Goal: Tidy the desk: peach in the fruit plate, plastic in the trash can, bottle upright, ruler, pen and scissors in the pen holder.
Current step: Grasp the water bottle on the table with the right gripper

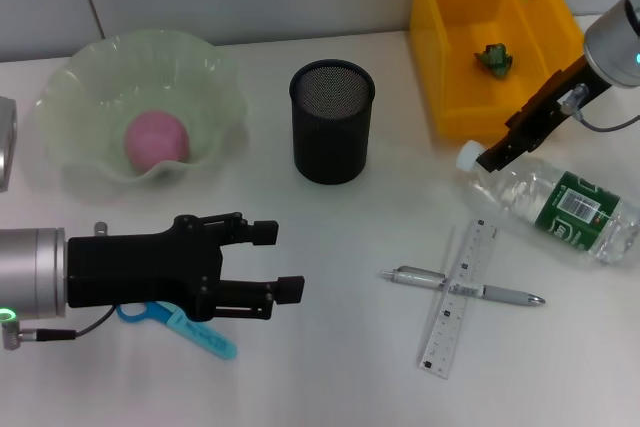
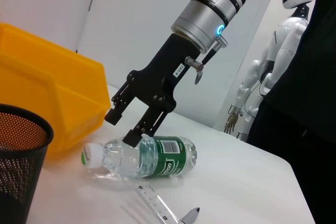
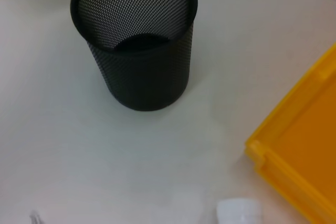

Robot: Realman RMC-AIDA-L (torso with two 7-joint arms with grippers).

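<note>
Far left on the worktop (image 1: 330,367): peach (image 1: 156,140) inside the fruit plate (image 1: 70,97). Below it, left gripper (image 1: 285,260) hovering with fingers spread, released, above the scissors (image 1: 190,330). Centre: pen holder (image 1: 331,120) upright. Right of centre: pen (image 1: 462,287) crossing the ruler (image 1: 459,299). Far right: trash can (image 1: 450,47) holding a green scrap (image 1: 494,59); right gripper (image 2: 126,127) spread wide, poised at the neck of the bottle (image 1: 560,205), lying on its side.

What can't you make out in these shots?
- Scissors: head view, handles and part of the blades hidden under the left gripper.
- Bottle: head view, base cut off by the picture's edge.
- Green scrap in the trash can: too small to identify.
</note>
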